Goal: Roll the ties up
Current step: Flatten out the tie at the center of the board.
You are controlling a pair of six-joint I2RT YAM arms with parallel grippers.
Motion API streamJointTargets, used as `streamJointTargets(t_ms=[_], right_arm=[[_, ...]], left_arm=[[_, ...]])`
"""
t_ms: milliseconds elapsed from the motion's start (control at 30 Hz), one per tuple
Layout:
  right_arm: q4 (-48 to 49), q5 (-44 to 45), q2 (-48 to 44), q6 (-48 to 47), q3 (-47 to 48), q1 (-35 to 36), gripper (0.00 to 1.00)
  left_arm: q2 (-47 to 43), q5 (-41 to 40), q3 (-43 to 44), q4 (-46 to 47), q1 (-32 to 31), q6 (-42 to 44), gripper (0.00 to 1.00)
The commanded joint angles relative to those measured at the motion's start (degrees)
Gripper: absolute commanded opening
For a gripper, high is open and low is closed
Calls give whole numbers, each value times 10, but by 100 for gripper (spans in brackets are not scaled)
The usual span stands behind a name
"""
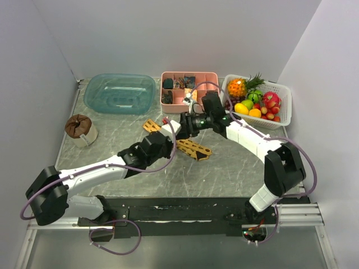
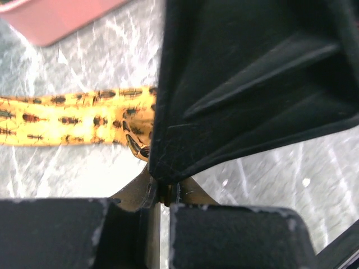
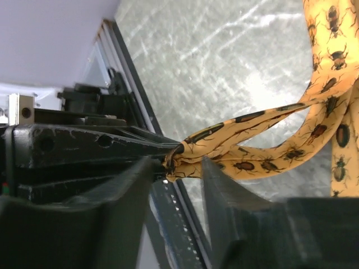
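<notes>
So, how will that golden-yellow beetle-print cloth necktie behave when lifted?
Probably floppy: the golden-yellow beetle-print cloth necktie bunches and curves loosely beyond the pinch. Likely light, being thin flat fabric. Its surface looks smooth, so it may slide in a loose grip.

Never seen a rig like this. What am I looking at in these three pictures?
Two robot arms stand at the near edge of the table. The wide picture looks down from above and behind them; the other two come from wrist cameras. On it lie a yellow patterned tie, a teal tub, a pink divided tray, a fruit basket and a brown-topped cup. The left end effector is closed on a fold of the tie. The right end effector flanks that fold; it is open, not clamping.
</notes>
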Motion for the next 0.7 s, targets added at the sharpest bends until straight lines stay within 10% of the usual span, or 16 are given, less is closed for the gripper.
streamJointTargets(t_ms=[0,667], right_arm=[[56,-9,-65,21,-14,-16,64],[5,282,-377,-12,-143,-98,99]], left_arm=[[-27,16,1,66,17,-28,1],[-17,61,277,-53,83,-53,1]])
